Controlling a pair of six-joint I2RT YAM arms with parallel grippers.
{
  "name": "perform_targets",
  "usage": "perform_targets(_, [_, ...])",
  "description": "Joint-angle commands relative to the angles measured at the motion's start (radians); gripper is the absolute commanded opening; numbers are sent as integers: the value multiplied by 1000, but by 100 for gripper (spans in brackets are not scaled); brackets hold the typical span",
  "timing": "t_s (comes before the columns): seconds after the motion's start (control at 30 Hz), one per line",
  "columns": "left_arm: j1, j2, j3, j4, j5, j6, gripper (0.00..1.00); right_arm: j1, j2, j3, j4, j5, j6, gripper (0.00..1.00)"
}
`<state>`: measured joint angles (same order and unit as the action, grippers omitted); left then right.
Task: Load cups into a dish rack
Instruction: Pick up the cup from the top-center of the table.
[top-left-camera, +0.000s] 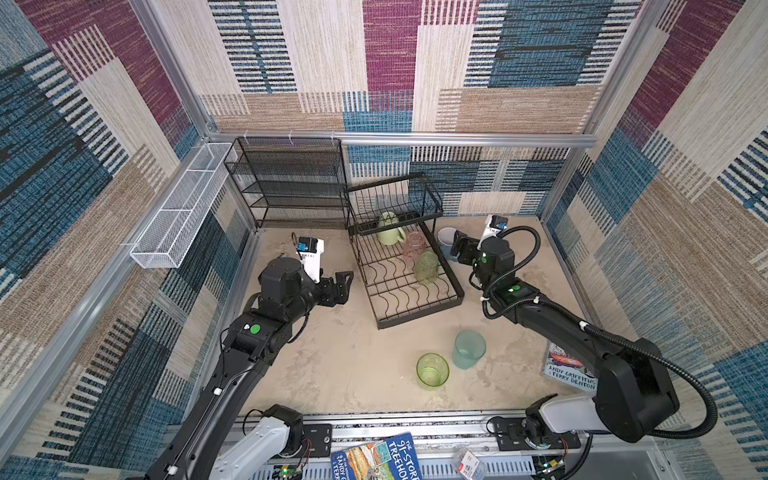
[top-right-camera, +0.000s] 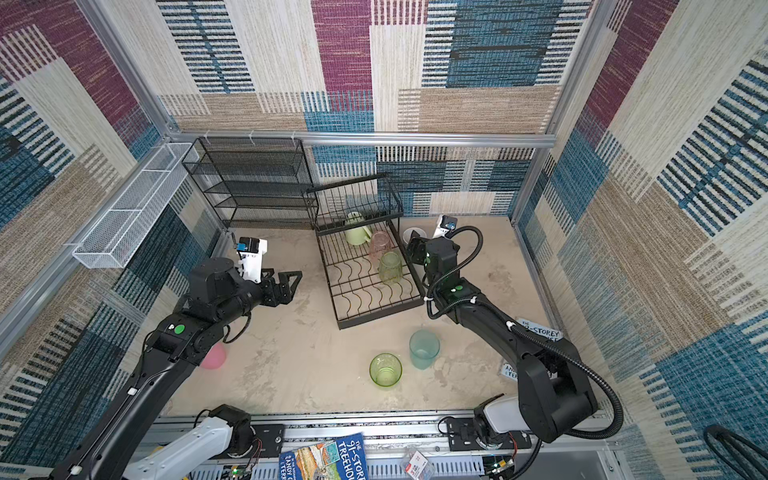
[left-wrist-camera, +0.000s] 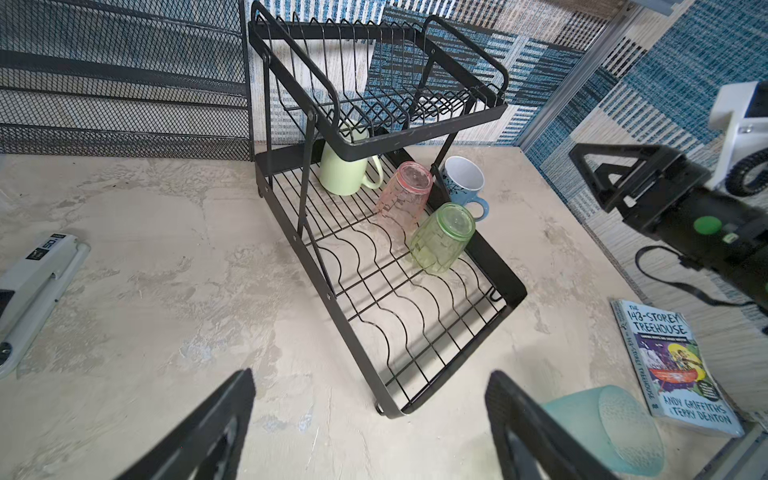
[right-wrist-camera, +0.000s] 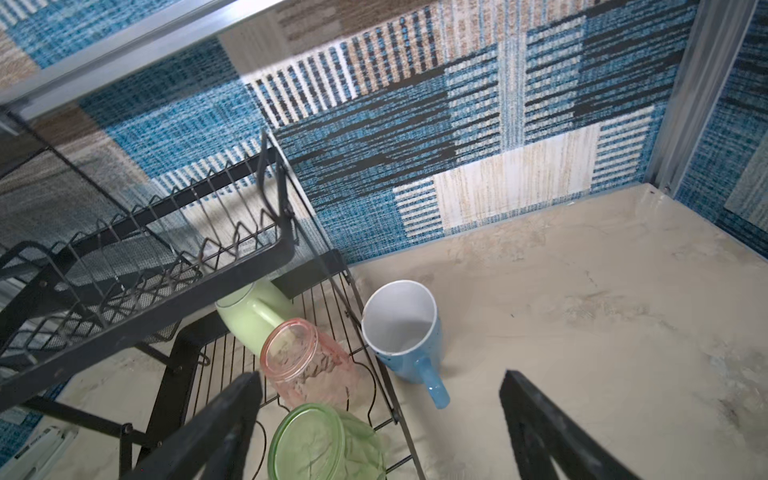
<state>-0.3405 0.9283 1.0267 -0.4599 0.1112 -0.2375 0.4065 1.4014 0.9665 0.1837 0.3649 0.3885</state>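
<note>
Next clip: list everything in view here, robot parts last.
Dish rack: 1, black, back centre.
Pale green mug: 1, rack's lower tray.
Pink tumbler: 1, inverted, lower tray.
Green tumbler in rack: 1, inverted, lower tray.
Blue mug: 1, upright, table beside rack.
Teal tumbler: 1, table, before rack.
Green tumbler on table: 1, beside teal.
Pink cup: 1, opaque, partly under left arm.
Books: 2, blue; table's right, another out front.
Shelf unit: 1, black mesh, back left.
Trough: 1, white mesh, far left.
Left gripper: open, empty, left of rack.
Right gripper: open, empty, by blue mug.
</note>
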Motion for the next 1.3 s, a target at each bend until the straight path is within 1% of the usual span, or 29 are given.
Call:
perform_targets(0.0, [0,2,-5,26,13,-5,90,-48,44,78,-137,-134,67,91])
perform_targets(0.1, [1,11,-2,23,12,-1,90,-114,140,197,-251,-248,82,87])
perform_targets(0.23, [2,31,2,15,10,6,89,-176,302,397,-403,-315,64,83])
perform_targets(0.3, [1,39,3,11,9,10,89,-208,401,519,-482,-374,39,80])
perform_targets(0.33, [1,42,4,9,7,13,89,-218,452,593,-532,-384,11,76])
perform_targets(0.47, [2,59,6,6,4,23,89,-225,650,861,-695,-398,-104,72])
perform_targets(0.53, [3,70,6,5,5,26,89,-225,724,966,-766,-377,-152,71])
perform_targets(0.63, [2,88,9,1,11,29,89,-227,800,1074,-835,-358,-232,71])
perform_targets(0.7, [1,98,8,2,16,28,89,-227,822,1105,-860,-349,-275,66])
perform_targets(0.83, [2,113,9,4,27,26,89,-232,806,1073,-848,-323,-318,65])
perform_targets(1.03, [1,121,7,5,29,24,89,-239,818,1071,-860,-387,-365,62])
perform_targets(1.13, [1,121,6,7,30,24,89,-239,827,1077,-867,-391,-381,57])
perform_targets(1.27, [1,121,4,8,30,23,89,-240,846,1108,-893,-398,-404,54])
